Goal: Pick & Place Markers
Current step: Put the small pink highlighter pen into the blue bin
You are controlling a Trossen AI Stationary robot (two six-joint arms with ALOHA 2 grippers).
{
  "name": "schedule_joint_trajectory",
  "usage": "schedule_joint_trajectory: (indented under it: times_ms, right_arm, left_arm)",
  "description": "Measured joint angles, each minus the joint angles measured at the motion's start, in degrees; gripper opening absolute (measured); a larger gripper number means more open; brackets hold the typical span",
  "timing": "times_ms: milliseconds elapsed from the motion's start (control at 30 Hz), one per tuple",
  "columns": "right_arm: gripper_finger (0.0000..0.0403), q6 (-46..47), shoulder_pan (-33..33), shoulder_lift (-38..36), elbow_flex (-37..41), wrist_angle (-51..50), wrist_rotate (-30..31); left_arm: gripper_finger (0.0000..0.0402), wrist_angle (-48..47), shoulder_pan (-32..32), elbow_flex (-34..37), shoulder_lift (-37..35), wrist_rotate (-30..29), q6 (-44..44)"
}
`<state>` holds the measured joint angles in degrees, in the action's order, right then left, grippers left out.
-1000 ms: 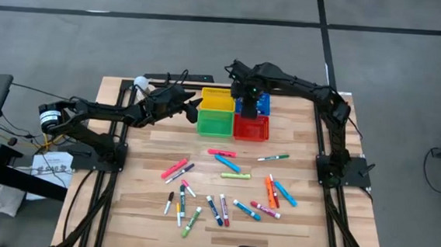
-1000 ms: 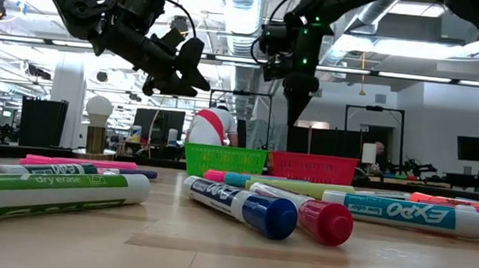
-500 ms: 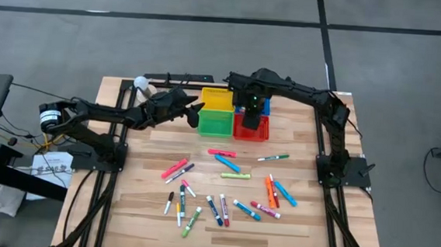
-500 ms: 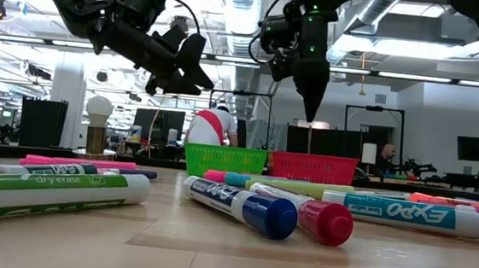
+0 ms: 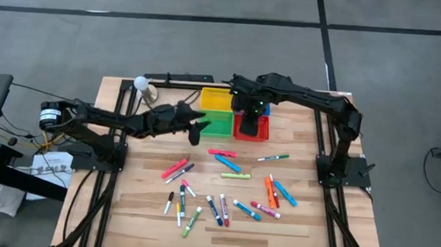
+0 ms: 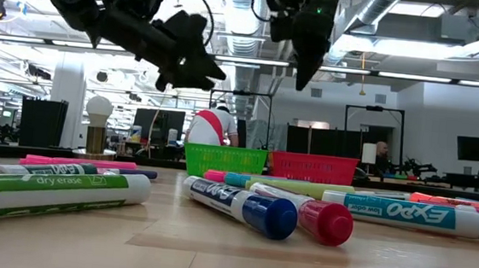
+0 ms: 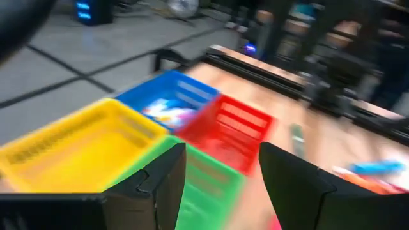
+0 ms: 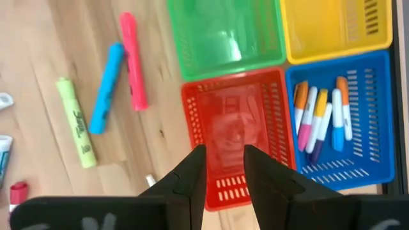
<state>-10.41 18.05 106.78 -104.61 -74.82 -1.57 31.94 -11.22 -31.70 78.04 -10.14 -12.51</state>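
Both arms were matte black, skinny and jointed, with black cables trailing off their bases. The left arm (image 5: 104, 118) had a silver-white ring near its base; the right arm (image 5: 315, 99) showed little green lights.

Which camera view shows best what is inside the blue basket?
The right wrist view: it looks down into the blue basket and shows several markers lying there. The left wrist view shows only a blurred pale patch inside. In the high view the right arm covers most of it. The low view does not show it.
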Motion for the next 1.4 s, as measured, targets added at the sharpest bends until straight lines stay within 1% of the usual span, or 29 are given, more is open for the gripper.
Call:
schedule_joint_trajectory:
  times_ms: [167,467,633,767,900,1133,1233,1400]
  right_arm:
    - [0.0094,1.69,-1.20,-4.34,7.60,6.69,-0.15]
    - [0.0095,7.97,-3.08,-15.96,26.26,18.45,-0.21]
    - [0.0095,12.86,-4.77,-23.67,35.47,25.00,-0.45]
    - [0.0095,16.40,-6.12,-29.84,41.76,29.82,-0.59]
    - [0.0095,19.96,-7.32,-35.57,47.23,33.80,-0.60]
    - [0.0095,26.89,-9.81,-45.53,56.59,41.60,0.09]
    - [0.0095,29.15,-10.46,-49.23,60.48,45.68,0.27]
    - [0.0095,32.17,-11.47,-53.78,65.72,50.08,2.03]
  left_arm:
    - [0.0198,0.00,4.95,0.00,0.00,4.03,-0.02]
    - [0.0198,0.00,12.07,0.00,0.00,4.34,-4.67]
    - [0.0198,0.27,14.23,0.00,-0.02,4.36,-4.92]
    - [0.0198,1.06,14.68,0.00,-0.02,4.29,-4.98]
    - [0.0198,2.33,14.65,0.00,-0.02,4.76,-8.76]
    - [0.0198,1.31,14.68,0.00,-0.02,15.20,-10.15]
    - [0.0198,-2.77,14.68,-1.05,-0.02,17.71,-11.80]
    - [0.0198,-18.84,15.13,-6.87,-0.02,18.37,-12.22]
